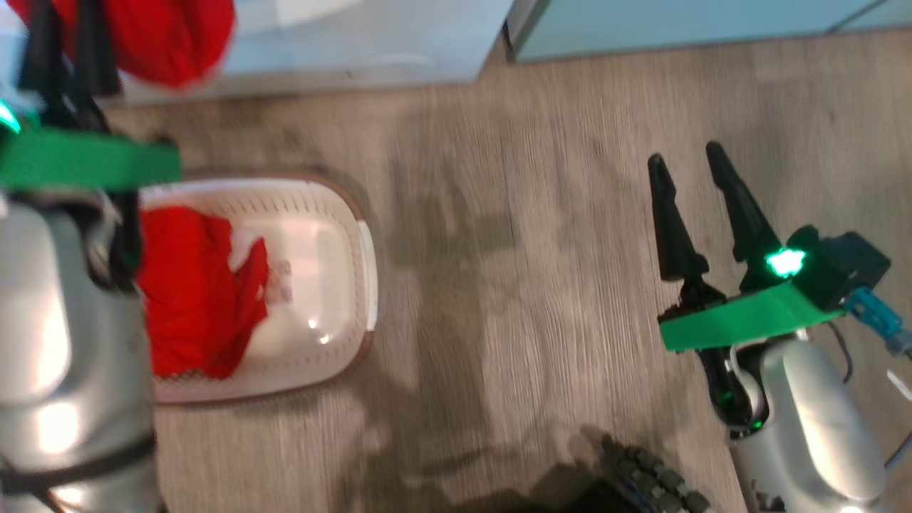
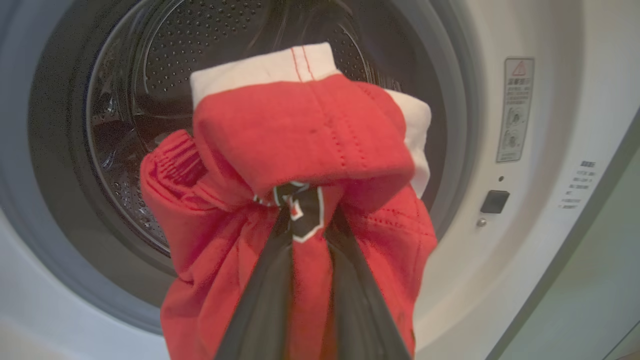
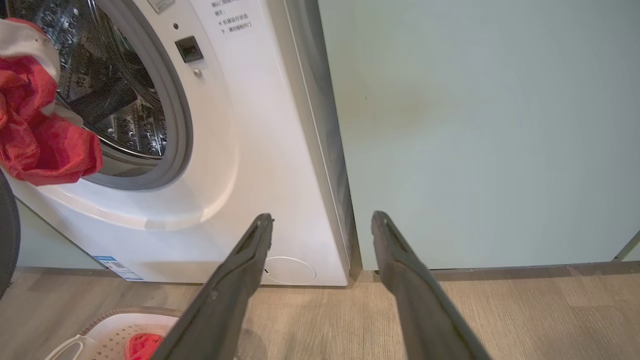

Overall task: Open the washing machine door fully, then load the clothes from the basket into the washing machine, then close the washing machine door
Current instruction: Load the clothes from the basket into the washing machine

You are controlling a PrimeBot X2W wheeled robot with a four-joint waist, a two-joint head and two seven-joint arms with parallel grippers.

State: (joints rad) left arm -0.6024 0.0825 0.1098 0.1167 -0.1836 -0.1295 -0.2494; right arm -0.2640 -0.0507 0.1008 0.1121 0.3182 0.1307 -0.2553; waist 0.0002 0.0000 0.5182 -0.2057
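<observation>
My left gripper (image 2: 305, 200) is shut on a bright red garment (image 2: 300, 145) with white trim, held up right in front of the washing machine's (image 2: 525, 250) open mouth and steel drum (image 2: 150, 100). In the head view that gripper (image 1: 64, 43) is at the top left with the red cloth (image 1: 171, 43) bunched beside it. On the floor below, the white basket (image 1: 363, 263) holds more red clothes (image 1: 192, 299). My right gripper (image 1: 684, 158) hovers open and empty over the floor at the right. A dark curved edge (image 3: 7, 235) at the far left may be the door.
A pale teal cabinet (image 3: 475, 125) stands flush against the machine's right side. The round filter cover (image 3: 290, 270) sits low on the machine front. Wooden floor (image 1: 534, 285) stretches between the basket and my right arm. Part of my wheeled base (image 1: 641, 484) shows at the bottom edge.
</observation>
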